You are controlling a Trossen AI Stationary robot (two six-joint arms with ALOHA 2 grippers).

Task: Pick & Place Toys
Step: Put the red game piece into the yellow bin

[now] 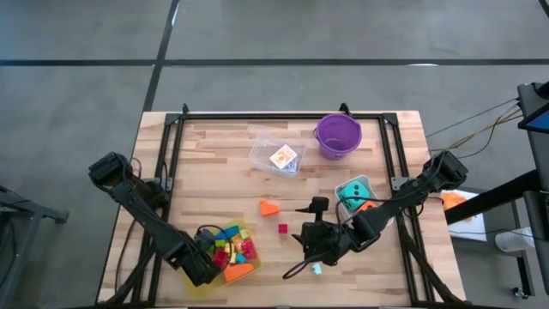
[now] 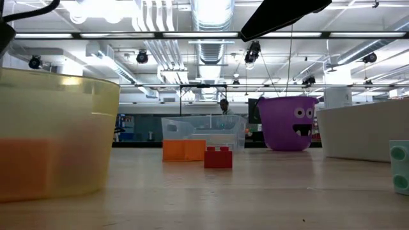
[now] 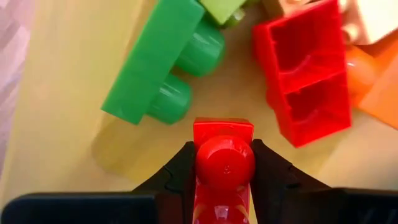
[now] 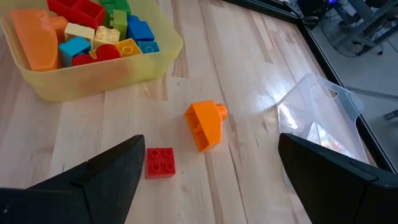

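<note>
Left end effector (image 3: 224, 168) clamps a red brick (image 3: 222, 163) over the tray (image 3: 56, 124); light, rigid, slick plastic, best pinched across flat sides. Right end effector (image 4: 208, 168) gapes empty.

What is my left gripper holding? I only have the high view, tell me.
Observer: The left gripper is shut on a red brick, held over the yellow tray.
Operator: Say what lies right beneath it.
Observer: Bare tray floor, with a green brick and a bigger red brick lying just beyond.
Operator: Now report the right gripper.
Observer: The right gripper is open and empty; a small red brick and an orange wedge lie on the table ahead of it.
</note>
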